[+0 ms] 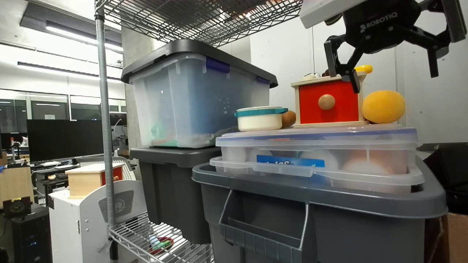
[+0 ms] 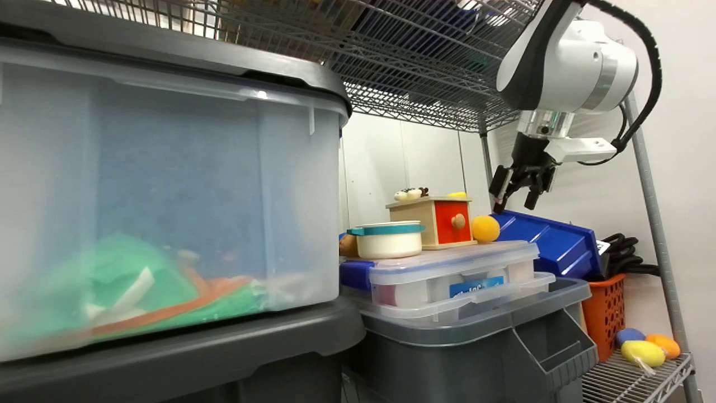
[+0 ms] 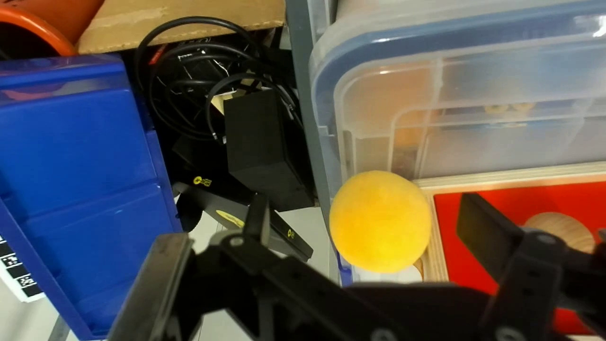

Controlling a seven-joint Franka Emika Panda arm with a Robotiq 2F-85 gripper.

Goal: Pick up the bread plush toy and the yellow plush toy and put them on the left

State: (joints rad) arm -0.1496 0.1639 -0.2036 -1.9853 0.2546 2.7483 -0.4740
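Wrist view shows the round yellow plush toy (image 3: 380, 221) on the clear box (image 3: 473, 85) by its end edge, below and ahead of the claw (image 3: 367, 215), which is spread wide, empty and pointing at it.

At the left, a lidded clear tub (image 1: 237, 95) stands on a dark bin (image 1: 175, 190). Right of them, a clear box (image 1: 365, 145) sits at the top of a grey bin (image 1: 358, 233). On the clear box, a white-and-teal pot (image 1: 259, 123) stands left of a red box (image 1: 310, 111) with a round knob (image 1: 326, 102). What sits on the red box is hard to make out: white lumps (image 2: 414, 193), a brown lump (image 2: 423, 191) and something yellow (image 1: 363, 68). Farther right, a blue bin (image 2: 542, 238) lies tilted near cables (image 2: 627, 262) and an orange basket (image 2: 604, 313). A wire shelf (image 1: 204, 18) runs overhead. Far off at the left, a monitor (image 1: 64, 140) shows beyond a white cabinet (image 1: 65, 223).
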